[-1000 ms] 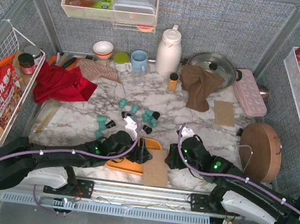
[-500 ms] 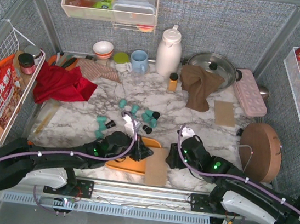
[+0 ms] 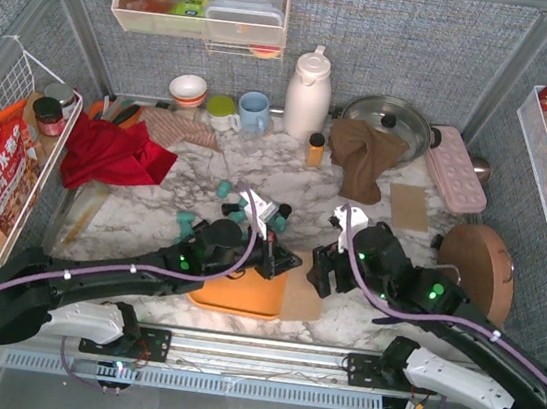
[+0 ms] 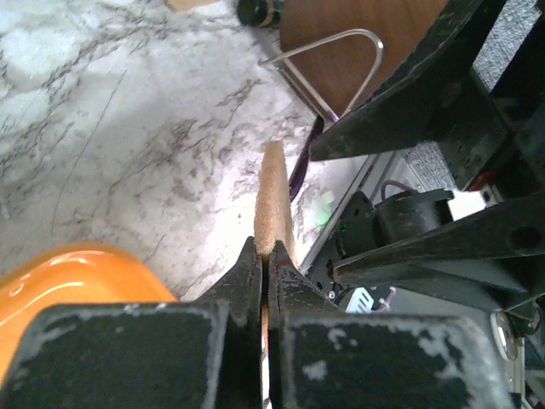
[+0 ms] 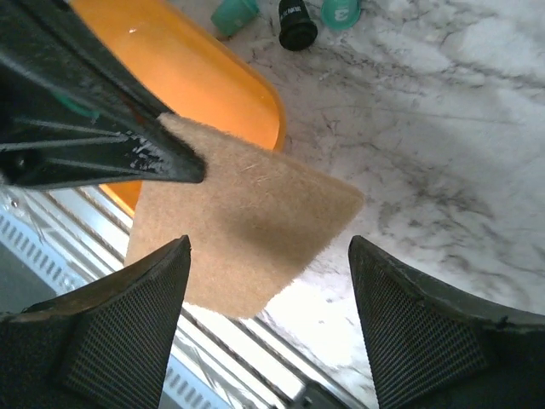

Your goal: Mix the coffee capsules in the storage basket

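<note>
The orange storage basket (image 3: 232,292) lies at the table's near edge, between the arms. Teal and black coffee capsules (image 3: 225,190) lie scattered on the marble just beyond it; some show in the right wrist view (image 5: 296,21). A tan felt pad (image 3: 302,297) is held up by the basket's right end. My left gripper (image 4: 266,251) is shut on the pad's edge (image 4: 274,200), the basket's rim (image 4: 77,277) at its left. Just right of the pad, my right gripper (image 5: 268,247) hangs open over it (image 5: 247,230), the pad's corner between its fingers.
A white thermos (image 3: 308,93), a small orange bottle (image 3: 315,150) and a brown cloth (image 3: 366,156) stand at the back. A red cloth (image 3: 109,153) lies left, a round wooden board (image 3: 476,277) right. Another tan pad (image 3: 409,207) lies at the right.
My left gripper has shut on the tan pad's edge and moved right and farther in. My right gripper has opened wider and pulled up. More of the basket shows.
</note>
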`<action>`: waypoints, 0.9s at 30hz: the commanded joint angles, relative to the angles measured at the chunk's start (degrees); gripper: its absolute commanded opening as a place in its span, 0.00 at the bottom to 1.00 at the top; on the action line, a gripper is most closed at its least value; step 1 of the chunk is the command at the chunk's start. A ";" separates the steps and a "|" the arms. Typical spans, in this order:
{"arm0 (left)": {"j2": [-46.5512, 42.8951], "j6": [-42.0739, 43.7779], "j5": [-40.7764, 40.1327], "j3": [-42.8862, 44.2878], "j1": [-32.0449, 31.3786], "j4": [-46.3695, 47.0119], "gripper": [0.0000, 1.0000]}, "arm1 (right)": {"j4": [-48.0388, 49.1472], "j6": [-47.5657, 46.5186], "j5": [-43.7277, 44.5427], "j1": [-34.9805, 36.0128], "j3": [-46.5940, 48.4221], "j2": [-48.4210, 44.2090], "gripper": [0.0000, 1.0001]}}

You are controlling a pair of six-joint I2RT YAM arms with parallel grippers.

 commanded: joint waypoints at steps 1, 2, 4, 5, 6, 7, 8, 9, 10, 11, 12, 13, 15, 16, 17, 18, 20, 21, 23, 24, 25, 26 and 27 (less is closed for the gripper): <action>0.30 4.99 3.04 3.87 -0.05 -3.57 0.00 | -13.62 -11.91 -0.16 -0.03 8.24 0.52 0.80; 0.21 6.57 3.38 4.87 -0.10 -4.87 0.00 | -14.91 -13.81 -0.27 0.01 10.30 0.61 0.79; -0.10 10.53 3.65 6.75 -0.07 -7.27 0.00 | -15.93 -17.78 -1.04 0.01 12.39 0.55 0.80; -0.42 12.48 3.78 7.13 -0.08 -8.20 0.00 | -16.06 -20.15 -2.19 0.01 12.94 0.56 0.81; -0.70 14.87 4.27 7.80 -0.05 -9.01 0.00 | -16.18 -22.66 -3.51 -0.03 13.26 0.61 0.81; -1.11 17.10 4.90 8.39 -0.07 -9.63 0.00 | -16.10 -24.83 -4.78 0.01 13.56 0.69 0.82; -1.60 19.38 5.55 8.70 -0.11 -10.19 0.00 | -15.93 -26.92 -6.10 0.01 13.62 0.83 0.82; -2.19 21.38 6.30 8.88 -0.06 -10.58 0.00 | -15.58 -28.66 -7.51 0.01 13.54 0.99 0.81; -2.85 23.33 7.41 8.92 -0.04 -10.78 0.00 | -14.82 -30.17 -8.86 0.01 13.40 1.17 0.81; -3.53 25.33 8.92 8.91 -0.05 -10.78 0.00 | -14.21 -31.64 -10.36 0.01 13.40 1.58 0.81; -4.26 27.02 10.35 8.64 -0.04 -10.59 0.00 | -13.71 -32.62 -11.54 0.01 13.49 1.98 0.81; -5.08 28.56 11.56 8.22 -0.09 -10.13 0.00 | -13.26 -33.57 -12.46 0.01 13.65 2.33 0.81; -6.57 31.20 14.53 7.39 -0.12 -9.60 0.00 | -12.66 -34.98 -14.04 0.01 14.05 3.11 0.80; -7.28 32.37 16.15 7.06 -0.13 -9.52 0.00 | -12.43 -35.60 -14.81 0.01 14.33 3.31 0.79; -7.96 33.34 17.63 6.73 -0.05 -9.58 0.00 | -12.30 -36.23 -15.90 0.01 14.59 3.61 0.78; -8.60 34.45 18.95 6.44 -0.12 -9.60 0.00 | -12.26 -36.93 -17.11 0.01 14.86 3.80 0.78; -9.77 35.66 20.90 6.05 -0.07 -10.04 0.00 | -12.07 -37.98 -19.85 0.01 15.28 4.24 0.75; -10.27 36.22 21.22 5.86 -0.07 -10.18 0.00 | -11.73 -38.17 -20.96 0.01 15.33 4.43 0.74; -10.87 37.28 20.94 5.83 -0.12 -10.53 0.00 | -10.76 -38.56 -23.53 0.01 15.19 4.77 0.67; -11.02 37.76 20.48 5.82 -0.13 -10.43 0.00 | -10.17 -38.78 -25.12 0.01 14.91 4.96 0.64; -11.14 38.18 20.12 5.77 -0.08 -10.29 0.00 | -9.47 -38.84 -26.03 0.01 14.58 5.16 0.60; -11.17 38.66 19.84 5.75 -0.04 -10.05 0.00 | -8.89 -38.98 -26.66 0.01 14.34 5.36 0.53; -11.14 39.09 19.43 5.86 -0.04 -9.84 0.00 | -8.50 -39.23 -27.21 0.01 14.11 5.71 0.49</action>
